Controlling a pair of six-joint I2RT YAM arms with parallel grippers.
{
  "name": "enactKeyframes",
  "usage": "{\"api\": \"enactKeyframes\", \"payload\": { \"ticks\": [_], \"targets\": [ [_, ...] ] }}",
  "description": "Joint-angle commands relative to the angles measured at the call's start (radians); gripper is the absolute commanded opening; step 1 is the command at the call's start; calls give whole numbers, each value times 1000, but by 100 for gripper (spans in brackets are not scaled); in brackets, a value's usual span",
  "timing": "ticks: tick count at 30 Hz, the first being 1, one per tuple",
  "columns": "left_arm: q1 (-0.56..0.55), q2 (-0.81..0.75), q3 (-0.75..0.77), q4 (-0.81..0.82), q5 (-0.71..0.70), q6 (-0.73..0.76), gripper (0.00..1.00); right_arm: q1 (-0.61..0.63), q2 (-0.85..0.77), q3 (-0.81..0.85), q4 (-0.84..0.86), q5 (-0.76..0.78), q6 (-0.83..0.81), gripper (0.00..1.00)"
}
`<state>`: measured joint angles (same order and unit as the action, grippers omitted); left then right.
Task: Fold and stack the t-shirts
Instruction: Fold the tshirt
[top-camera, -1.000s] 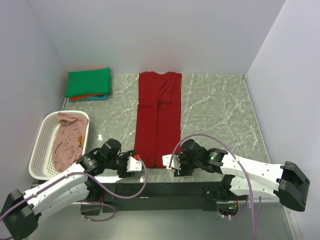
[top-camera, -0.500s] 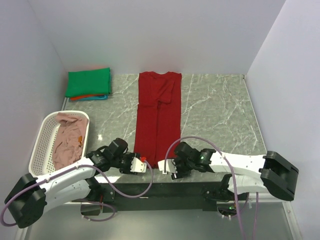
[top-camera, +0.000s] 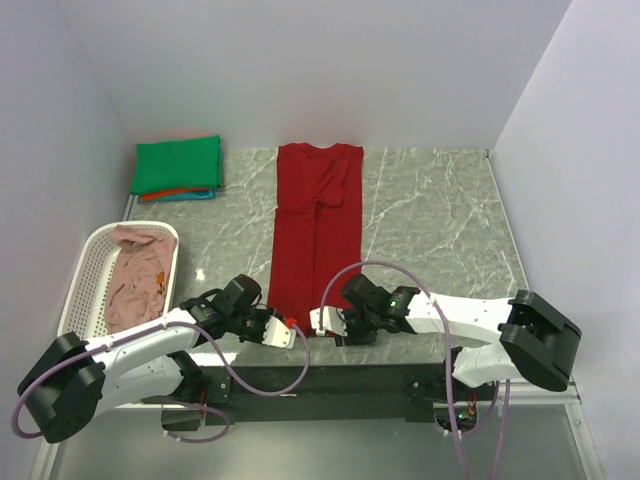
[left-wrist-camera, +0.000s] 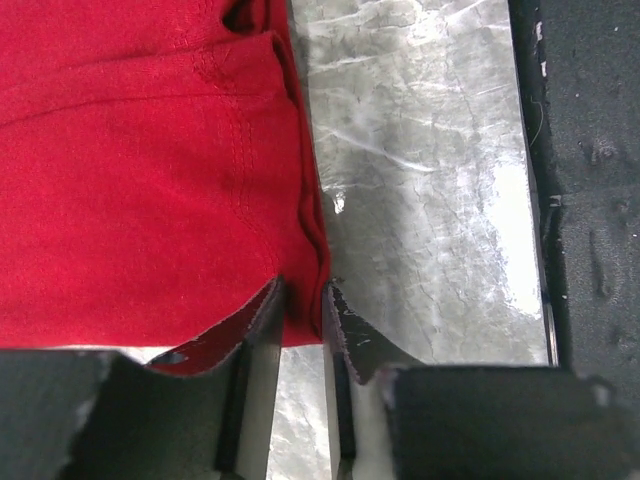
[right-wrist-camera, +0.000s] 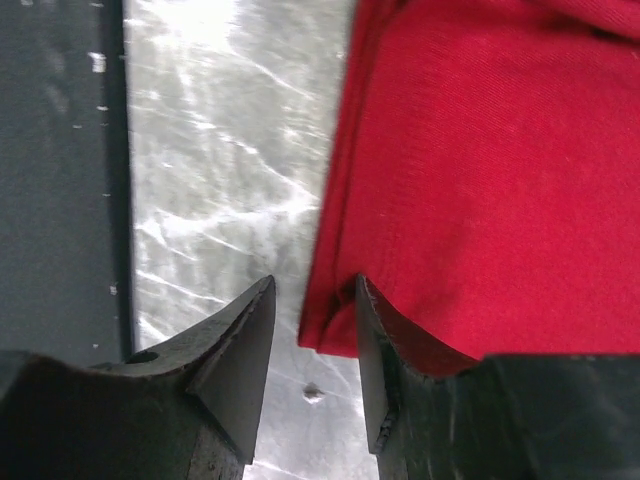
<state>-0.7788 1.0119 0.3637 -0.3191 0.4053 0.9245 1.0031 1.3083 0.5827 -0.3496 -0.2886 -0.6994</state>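
Both arms reach inward along the near edge of the worktop (top-camera: 430, 220), closer together vs 1 s ago. Back then the left gripper (left-wrist-camera: 302, 290) was already near the left end of the hem & the right gripper (right-wrist-camera: 314, 285) near the right end. Now each is at a near corner of the dark red t-shirt (top-camera: 315, 240).

Left gripper: at the near-left hem corner. Its fingers (left-wrist-camera: 258, 330) are almost together at the hem corner, still closing.

Right gripper: at the near-right hem corner. Its fingers (right-wrist-camera: 240, 340) are apart, one over bare worktop on the near side, the other on the cloth side. The corner lies btwn them, not squeezed.

The dark red t-shirt lies flat mid-worktop as a long narrow strip, sides folded in, hem near, collar far. Its far part looks the same as in the earlier frames, no visible shift.

Left side: a white lattice basket (top-camera: 72, 305) w/ a dusty pink t-shirt (top-camera: 135, 280) crumpled inside, same as before.

Far-left corner: a folded stack w/ the green t-shirt (top-camera: 178, 165) on top. Edges of an orange-red t-shirt (top-camera: 160, 195) & a teal t-shirt (top-camera: 205, 196) peep out under it. Stack unchanged.
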Motion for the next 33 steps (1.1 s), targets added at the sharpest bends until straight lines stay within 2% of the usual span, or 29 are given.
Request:
{"api": "enactKeyframes", "payload": {
  "ticks": [1,7,11,14,19,26,28,31,32,33],
  "targets": [
    [-2,25,24,-41,23,43,26,-32,17,26,-77,3,31,44],
    [-4,40,30,-57,26,60,21,-32,-107,85,-123,-37,46,51],
    [-4,56,37,-58,29,63,20,-31,-52,108,-118,-20,48,53],
    [-4,71,40,-51,26,65,22,-31,-20,98,-91,-15,37,54],
    [-4,85,49,-44,13,56,33,-29,51,82,-78,-17,15,54],
    [-4,93,49,-55,15,71,34,-18,101,66,-88,-6,-25,57],
    [-4,97,52,-58,18,74,34,-14,120,65,-86,6,-31,55],
    [-4,106,57,-66,23,79,26,-11,137,63,-72,31,-23,40],
    [-4,112,63,-70,27,80,22,-9,140,62,-65,40,-19,29],
    [-4,114,70,-80,30,82,15,-11,140,60,-65,46,-12,24]
  ]
}}
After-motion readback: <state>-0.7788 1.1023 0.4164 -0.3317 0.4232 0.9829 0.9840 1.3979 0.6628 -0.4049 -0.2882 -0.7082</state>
